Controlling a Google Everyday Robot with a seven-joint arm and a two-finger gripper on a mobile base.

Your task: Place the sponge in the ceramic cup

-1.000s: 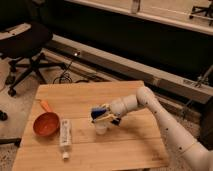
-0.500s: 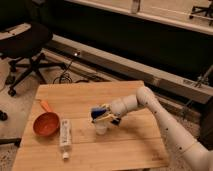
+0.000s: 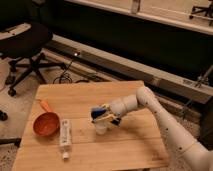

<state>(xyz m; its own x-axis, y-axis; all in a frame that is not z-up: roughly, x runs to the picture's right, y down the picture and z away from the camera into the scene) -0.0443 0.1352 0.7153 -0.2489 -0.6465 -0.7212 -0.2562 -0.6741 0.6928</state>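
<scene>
Hovering just above the cup (image 3: pixel 101 129), the tool (image 3: pixel 105 116) pinches the sponge (image 3: pixel 98 110). The sponge sits in the tool's grip at its left end, directly over the cup's mouth and not yet inside. The cup stands upright near the middle of the counter (image 3: pixel 95 95). The arm (image 3: pixel 150 105) reaches in from the right. An orange bowl (image 3: pixel 46 125) and a white tube (image 3: pixel 65 133) lie well apart to the left.

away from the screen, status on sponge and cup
Arm out, hand shut on sponge, just above ceramic cup. Not dropped in yet. Nothing between them; orange bowl and white tube lie well aside.
</scene>
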